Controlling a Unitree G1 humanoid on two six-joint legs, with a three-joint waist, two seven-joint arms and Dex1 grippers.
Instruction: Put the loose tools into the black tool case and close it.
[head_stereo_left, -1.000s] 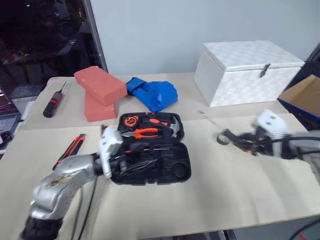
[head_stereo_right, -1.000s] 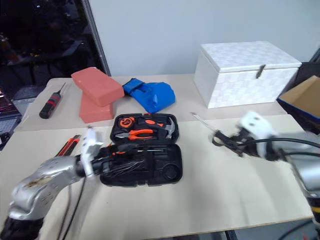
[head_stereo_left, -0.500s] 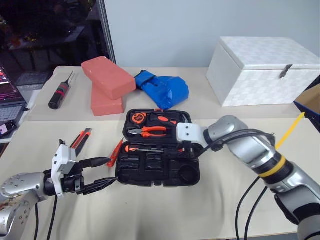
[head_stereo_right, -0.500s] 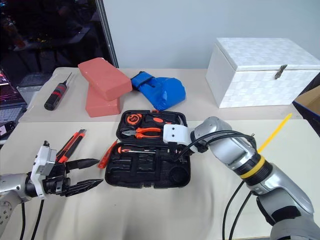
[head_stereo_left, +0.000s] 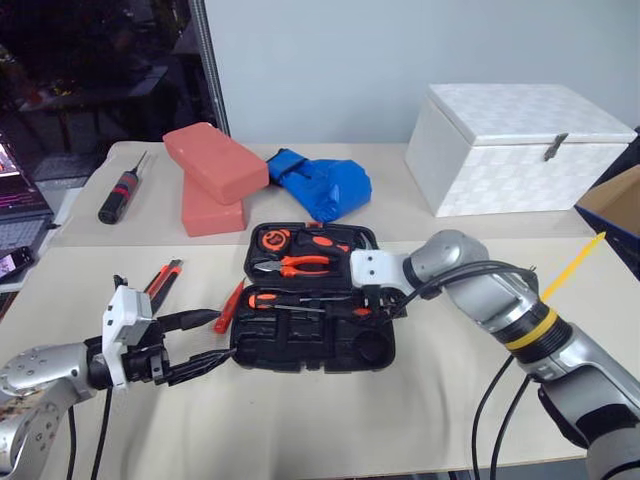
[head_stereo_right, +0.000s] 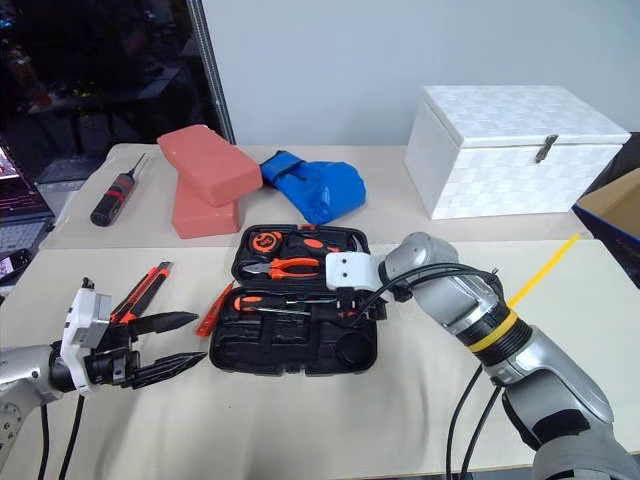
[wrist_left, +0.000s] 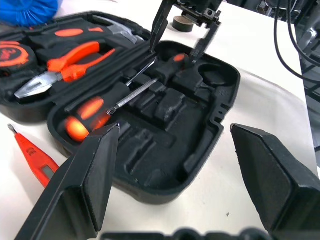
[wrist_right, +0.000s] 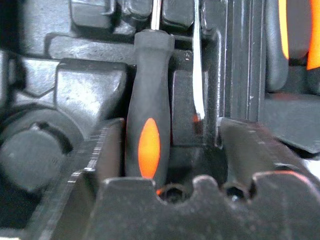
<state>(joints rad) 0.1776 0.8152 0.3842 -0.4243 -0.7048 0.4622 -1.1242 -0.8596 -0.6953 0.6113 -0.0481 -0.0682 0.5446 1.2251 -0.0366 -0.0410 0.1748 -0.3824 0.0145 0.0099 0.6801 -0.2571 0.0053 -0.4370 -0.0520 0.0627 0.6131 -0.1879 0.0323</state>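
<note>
Here, the black tool case (head_stereo_left: 315, 315) lies open on the table (head_stereo_left: 450, 400), two orange-and-black screwdrivers (wrist_left: 125, 95) inside. The right gripper (wrist_left: 182, 37) straddles one handle, fingers spread, gripping nothing; the left gripper (head_stereo_right: 165, 345) hovers beside the case, spread wide and empty.

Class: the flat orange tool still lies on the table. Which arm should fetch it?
Probably left: its open tool hovers just short of the flat orange tool, while the right tool stands over the black tool case.

Even, soft overhead light falls on the beige worktop (head_stereo_left: 420, 400); shadows are faint. At ten o'clock the background is dark. Both head views are sharp; the right wrist view blurs its near black fingers (wrist_left: 90, 175).
</note>
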